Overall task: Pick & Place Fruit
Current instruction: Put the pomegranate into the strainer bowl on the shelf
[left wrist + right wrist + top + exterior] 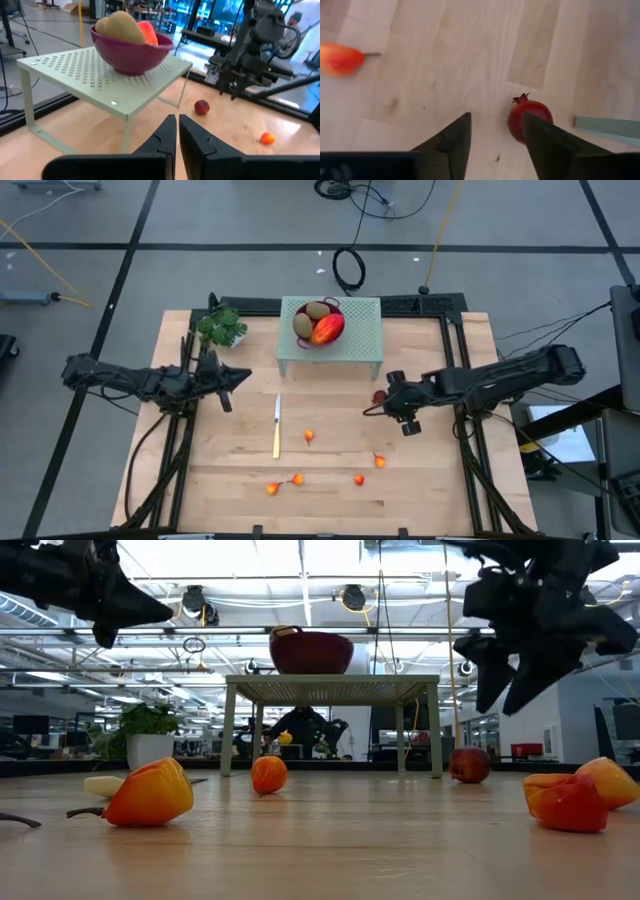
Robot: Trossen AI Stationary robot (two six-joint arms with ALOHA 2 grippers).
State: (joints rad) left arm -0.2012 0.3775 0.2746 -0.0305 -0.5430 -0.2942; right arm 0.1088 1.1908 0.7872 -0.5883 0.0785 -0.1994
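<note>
A dark red ball (529,116) lies on the wooden table near the green stand (355,345). My right gripper (495,127) hangs open above the table, slanting down. The ball lies just beside the gap, partly hidden behind one finger (550,140). On the stand sits a red bowl (322,330) holding a red-yellow mango-like fruit (328,329) and two kiwi-like ovals (304,325). Several tiny orange-red fruits (309,436) lie scattered toward the near edge. My left gripper (177,132) is shut and held level above the table, left of the stand.
A yellow-handled knife (277,428) lies on the table's middle. A potted green plant (222,327) stands at the far left, behind my left arm. Bare wood lies between the stand and the scattered small fruits.
</note>
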